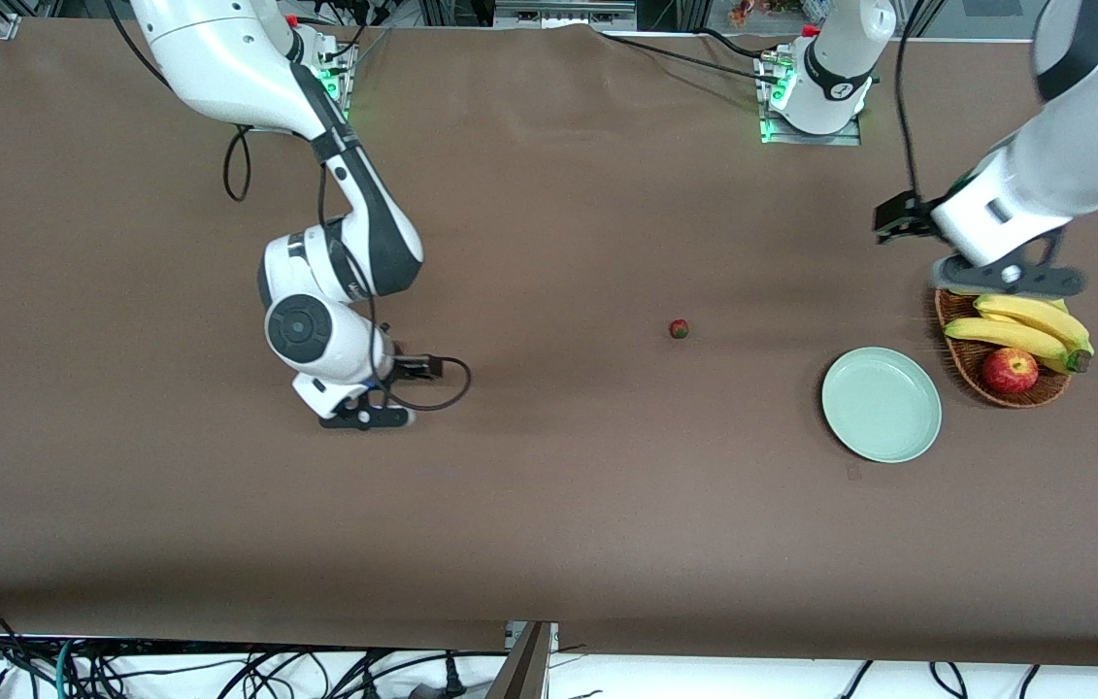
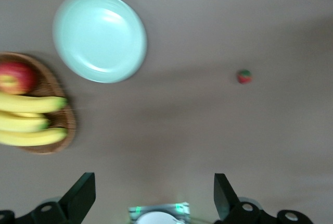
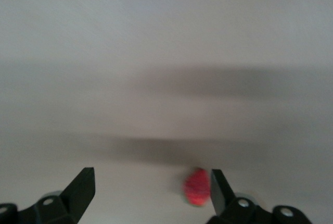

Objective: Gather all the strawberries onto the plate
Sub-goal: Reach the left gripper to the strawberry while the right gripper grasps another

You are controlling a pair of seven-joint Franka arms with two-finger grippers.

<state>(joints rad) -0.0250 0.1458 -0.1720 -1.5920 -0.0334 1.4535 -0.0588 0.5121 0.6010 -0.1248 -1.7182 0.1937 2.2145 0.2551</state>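
One strawberry point(image 1: 679, 329) lies on the brown table, toward the right arm's end from the pale mint plate point(image 1: 881, 404); both also show in the left wrist view, the strawberry point(image 2: 244, 76) and the plate point(image 2: 99, 36), which holds nothing. My right gripper point(image 1: 366, 417) is low over the table, open. In the right wrist view it point(image 3: 151, 193) has a second strawberry point(image 3: 196, 187) between its jaws, close to one fingertip point(image 3: 216, 187). That berry is hidden in the front view. My left gripper point(image 1: 1010, 280) is open and empty point(image 2: 153, 198), high over the table beside the basket. A third strawberry is out of view.
A brown wicker basket point(image 1: 956, 361) with bananas point(image 1: 1024, 330) and a red-yellow apple point(image 1: 1010, 370) stands beside the plate at the left arm's end of the table; it also shows in the left wrist view point(image 2: 62, 130). The arm bases stand along the table's edge farthest from the front camera.
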